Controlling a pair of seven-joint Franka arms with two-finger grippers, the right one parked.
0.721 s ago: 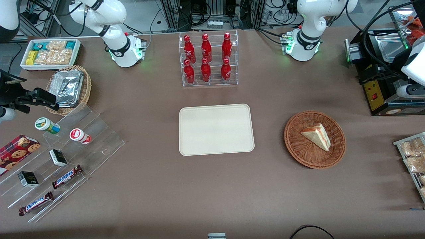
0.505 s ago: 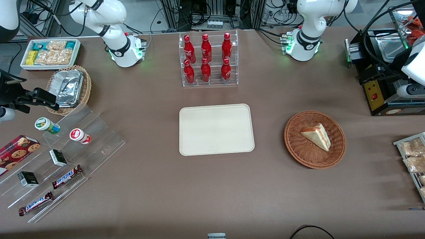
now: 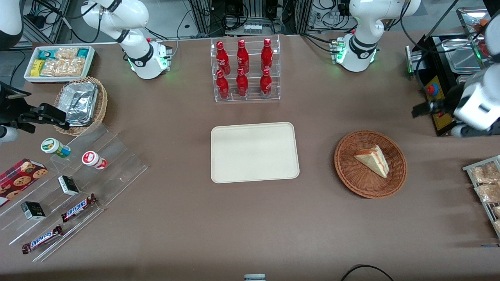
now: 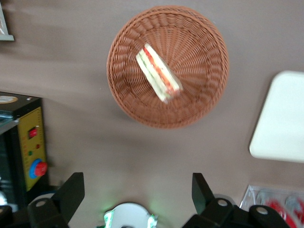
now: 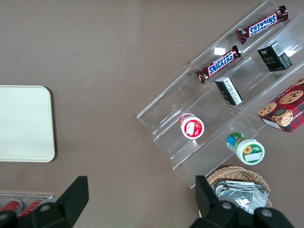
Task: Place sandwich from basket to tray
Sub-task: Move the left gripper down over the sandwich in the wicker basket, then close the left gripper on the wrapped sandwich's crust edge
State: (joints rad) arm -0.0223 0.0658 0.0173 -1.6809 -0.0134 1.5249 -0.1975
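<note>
The sandwich, a white wedge with red and green filling, lies in the reddish-brown wicker basket. Both also show in the left wrist view, the sandwich in the middle of the basket. The cream tray lies bare at mid-table beside the basket; its corner shows in the left wrist view. My left gripper hangs open and empty above the table, farther from the front camera than the basket and toward the working arm's end. Its fingers stand wide apart, well short of the basket.
A black control box with a red button stands right by the gripper. A clear rack of red bottles stands farther back than the tray. A wire tray of snack packets lies at the working arm's end. Acrylic steps with snacks lie toward the parked arm's end.
My left arm has come down a little. The sandwich, basket and tray have not moved.
</note>
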